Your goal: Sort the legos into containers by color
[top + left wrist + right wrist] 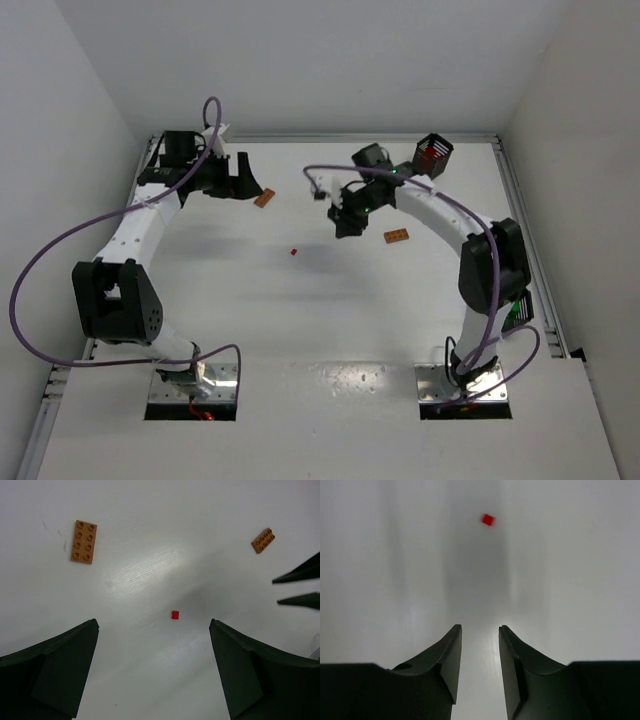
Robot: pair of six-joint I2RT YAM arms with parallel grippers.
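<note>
Over the table [330,320], the left end effector [153,625] stands wide, the right end effector [480,630] narrowly parted and empty.

- White links [140,225] joined by bulky black joint housings [115,300].
- Purple cables [35,265] loop along both arms.
- Dark, tapered gripper fingers [445,665].
- Bare metal base plates [226,378].

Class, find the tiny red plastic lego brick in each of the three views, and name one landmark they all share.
Top external: tiny red plastic lego brick, just left of picture centre.
Left wrist: near picture centre.
Right wrist: top centre.
Shared landmark: right gripper, at the left wrist view's right edge, and at bottom centre in its own view.
</note>
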